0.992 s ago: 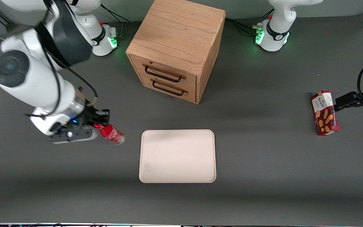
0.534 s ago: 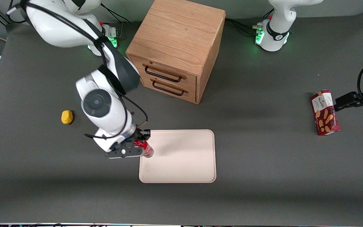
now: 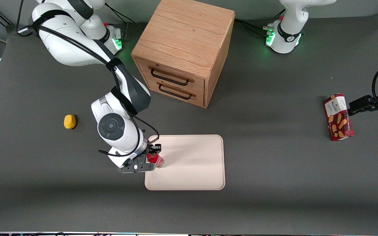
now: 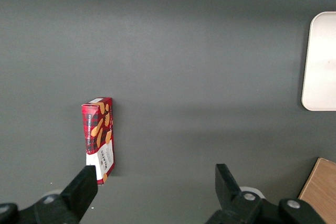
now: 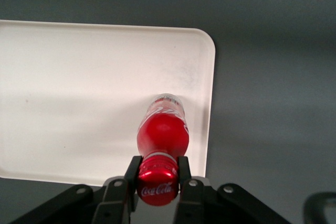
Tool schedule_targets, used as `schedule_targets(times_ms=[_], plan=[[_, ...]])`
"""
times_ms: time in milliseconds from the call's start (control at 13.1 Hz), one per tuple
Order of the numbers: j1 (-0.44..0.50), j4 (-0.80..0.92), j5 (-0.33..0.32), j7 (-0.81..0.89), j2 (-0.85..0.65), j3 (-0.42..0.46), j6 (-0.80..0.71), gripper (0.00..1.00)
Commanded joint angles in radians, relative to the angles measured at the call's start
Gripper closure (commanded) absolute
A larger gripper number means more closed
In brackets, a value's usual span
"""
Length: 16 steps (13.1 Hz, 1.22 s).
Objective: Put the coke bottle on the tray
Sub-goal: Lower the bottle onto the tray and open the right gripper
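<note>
Dark grey table is listed with cream tray and, held upright over the tray's edge at the working arm's end, coke bottle, its cap clamped between the gripper fingers, long axis vertical.

Pincer closed, pointing down

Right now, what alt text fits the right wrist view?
The claw grips the coke bottle by its red cap, holding it above the tray near one corner. Grey table surrounds the tray.
</note>
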Motion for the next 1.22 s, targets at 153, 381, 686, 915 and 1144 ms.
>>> schedule_targets(times_ms=[153, 381, 686, 915, 1144], plan=[[-0.003, 0.000, -0.047, 0.029, 0.013, 0.013, 0.051, 1.00], [-0.003, 0.000, -0.067, 0.029, 0.028, 0.012, 0.066, 0.94], [-0.003, 0.000, -0.074, 0.028, 0.033, 0.012, 0.070, 0.68], [-0.003, 0.000, -0.074, 0.034, 0.033, 0.012, 0.074, 0.00], [-0.012, 0.000, -0.074, 0.033, 0.029, 0.012, 0.074, 0.00]])
